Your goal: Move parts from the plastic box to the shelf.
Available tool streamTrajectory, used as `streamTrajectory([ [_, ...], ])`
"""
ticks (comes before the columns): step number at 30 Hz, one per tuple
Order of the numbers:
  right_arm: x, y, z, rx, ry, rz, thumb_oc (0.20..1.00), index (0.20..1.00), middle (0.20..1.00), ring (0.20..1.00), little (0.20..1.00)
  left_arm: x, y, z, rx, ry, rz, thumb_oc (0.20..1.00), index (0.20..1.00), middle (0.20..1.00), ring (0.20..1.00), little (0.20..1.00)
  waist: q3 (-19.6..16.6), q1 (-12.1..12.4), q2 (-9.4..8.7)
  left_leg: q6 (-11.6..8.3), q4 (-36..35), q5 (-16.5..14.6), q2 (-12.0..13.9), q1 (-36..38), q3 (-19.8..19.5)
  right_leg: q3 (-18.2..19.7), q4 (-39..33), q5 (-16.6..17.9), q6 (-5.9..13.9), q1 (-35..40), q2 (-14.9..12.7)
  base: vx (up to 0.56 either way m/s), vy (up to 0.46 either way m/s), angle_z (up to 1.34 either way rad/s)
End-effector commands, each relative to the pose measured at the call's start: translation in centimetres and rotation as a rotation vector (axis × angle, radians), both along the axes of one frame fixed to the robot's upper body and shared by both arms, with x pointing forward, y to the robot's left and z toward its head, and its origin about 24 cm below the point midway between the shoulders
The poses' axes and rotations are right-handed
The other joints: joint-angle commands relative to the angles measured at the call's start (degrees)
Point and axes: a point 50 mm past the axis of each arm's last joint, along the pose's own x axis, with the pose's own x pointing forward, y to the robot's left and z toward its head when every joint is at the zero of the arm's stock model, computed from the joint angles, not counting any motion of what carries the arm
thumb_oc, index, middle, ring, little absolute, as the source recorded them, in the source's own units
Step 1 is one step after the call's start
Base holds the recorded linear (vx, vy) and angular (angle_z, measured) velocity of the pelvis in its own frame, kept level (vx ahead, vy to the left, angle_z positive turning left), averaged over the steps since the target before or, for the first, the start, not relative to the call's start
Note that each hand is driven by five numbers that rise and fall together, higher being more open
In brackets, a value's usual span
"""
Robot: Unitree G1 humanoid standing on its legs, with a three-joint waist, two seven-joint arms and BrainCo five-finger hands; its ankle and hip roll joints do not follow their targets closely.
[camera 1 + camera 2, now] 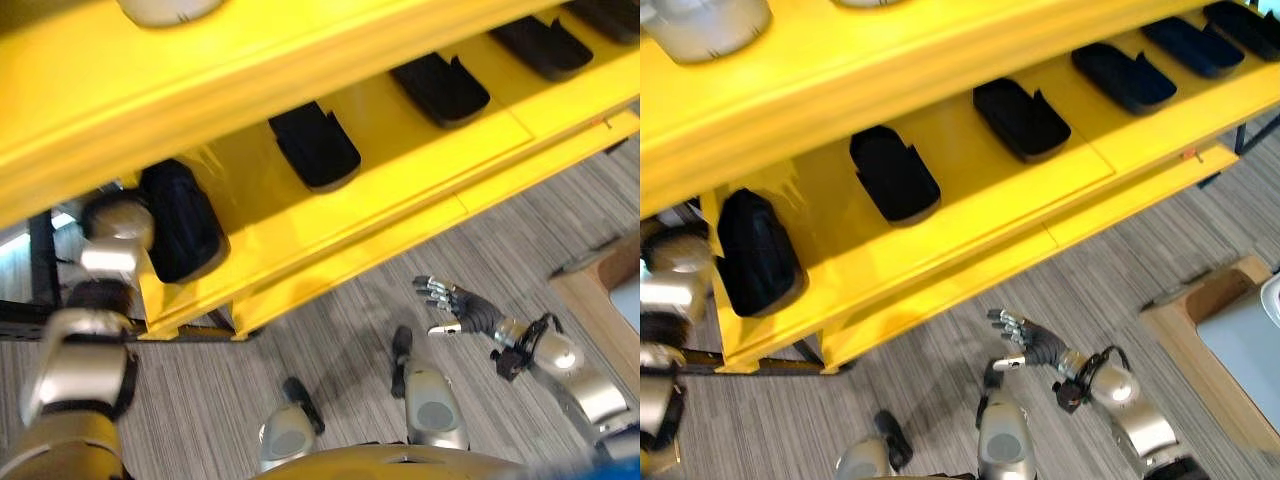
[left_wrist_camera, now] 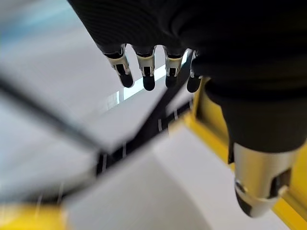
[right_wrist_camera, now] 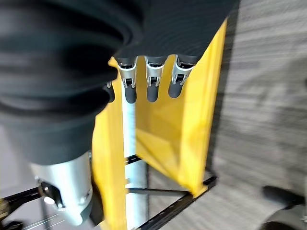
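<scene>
Right hand (image 1: 462, 308): empty, fingers spread and relaxed, held low over grey striped carpet (image 1: 350, 330), below the front edge of the yellow metal shelf (image 1: 330, 225). Left hand (image 2: 158, 72): empty, fingers straight, raised beside the shelf's end. Black moulded plastic parts (image 1: 893, 172): a row lying on the yellow shelf tier, above the right hand. Wooden-edged platform (image 1: 1200, 350): beside the right arm.

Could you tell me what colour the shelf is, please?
The shelf is bright yellow, clearest in the right eye view.
</scene>
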Motion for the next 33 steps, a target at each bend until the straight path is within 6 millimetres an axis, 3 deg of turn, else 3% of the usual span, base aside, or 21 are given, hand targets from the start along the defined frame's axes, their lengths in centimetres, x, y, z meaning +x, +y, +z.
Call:
streamTrajectory([
  [1,0.2,2.1,2.4,0.098,-0.177,0.068,1.000,1.000,1.000,1.000,1.000,-0.5,-3.9,0.9,0.172,-0.034,-0.332,1.000,1.000,1.000,1.000,1.000,-1.3,2.5,-4.20,0.25,3.1,1.2,-0.4,-3.5,-4.5,2.4,0.2,-4.0,9.36,5.0,-5.0,-0.01,-0.106,0.06],
  [5,0.6,2.6,2.3,0.126,-0.195,0.077,1.000,1.000,1.000,1.000,1.000,-4.4,-11.1,-2.2,0.192,0.083,-0.925,1.000,1.000,1.000,1.000,1.000,-3.2,6.9,-4.10,-0.27,-0.6,2.8,-0.1,-0.8,-5.9,-1.0,-2.5,-3.2,9.10,9.3,-4.7,0.01,-0.106,0.25],
  [7,1.1,2.4,2.4,0.112,-0.214,0.086,1.000,1.000,1.000,1.000,1.000,-5.7,-11.6,-3.0,0.111,0.131,-1.048,1.000,1.000,1.000,1.000,1.000,-3.4,8.4,-3.88,-0.49,-1.7,3.2,-0.1,0.0,-6.4,-2.0,-3.5,-2.9,8.92,10.7,-4.5,-0.01,-0.030,0.29],
  [9,2.0,1.8,2.7,0.069,-0.234,0.067,1.000,1.000,1.000,1.000,1.000,-7.4,-12.1,-4.5,-0.075,0.244,-1.278,1.000,1.000,1.000,1.000,1.000,-3.7,10.3,-3.61,-0.78,-2.1,3.4,0.0,0.6,-6.9,-3.3,-4.1,-2.8,8.84,12.0,-4.6,-0.03,-0.008,0.33],
  [11,2.6,1.0,3.1,0.013,-0.250,0.056,1.000,1.000,1.000,1.000,1.000,-9.0,-12.0,-4.8,-0.113,0.264,-1.388,1.000,1.000,1.000,1.000,1.000,-4.0,11.7,-3.45,-0.73,-2.7,3.6,-0.1,1.1,-7.2,-4.3,-4.3,-2.8,8.88,13.0,-4.5,-0.05,0.015,0.22],
  [13,3.0,0.6,3.4,-0.028,-0.254,0.080,1.000,1.000,1.000,1.000,1.000,-9.9,-11.5,-4.7,-0.212,0.223,-1.451,1.000,1.000,1.000,1.000,1.000,-4.2,12.7,-3.42,-0.72,-3.2,3.8,-0.1,1.5,-7.4,-5.0,-4.5,-2.8,8.88,13.6,-4.5,-0.05,0.025,0.24],
  [16,3.5,1.1,3.6,-0.083,-0.284,0.158,1.000,1.000,1.000,1.000,1.000,-10.9,-11.5,-5.6,-0.297,0.295,-1.555,1.000,1.000,1.000,1.000,1.000,-4.6,14.4,-3.28,-0.62,-4.0,4.1,-0.3,1.8,-8.1,-5.7,-5.0,-2.7,8.91,14.5,-4.5,-0.05,0.028,0.14],
  [20,3.9,3.1,4.2,-0.160,-0.348,0.370,1.000,1.000,1.000,1.000,1.000,-11.5,-10.8,-6.9,-0.201,0.453,-1.509,1.000,1.000,1.000,1.000,1.000,-4.9,16.9,-2.91,-0.44,-5.4,4.6,-1.0,2.4,-9.5,-6.8,-5.1,-2.8,9.01,15.6,-4.5,-0.03,0.056,0.19],
  [25,3.7,6.7,4.6,-0.174,-0.339,0.577,1.000,1.000,1.000,1.000,1.000,-12.6,-9.8,-8.3,-0.258,0.574,-1.464,1.000,1.000,1.000,1.000,1.000,-4.9,20.7,-2.53,-0.22,-6.8,5.4,-1.4,2.6,-10.7,-8.4,-5.2,-2.9,8.99,16.4,-4.7,-0.03,0.066,0.21],
  [33,4.3,10.0,4.4,-0.225,-0.380,0.694,1.000,1.000,1.000,1.000,1.000,-13.4,-10.3,-8.4,-0.338,0.551,-1.560,1.000,1.000,1.000,1.000,1.000,-4.1,24.5,-2.87,0.24,-7.4,6.0,-1.7,2.0,-10.8,-10.2,-3.9,-3.1,8.91,16.4,-5.1,-0.02,0.044,0.20],
])
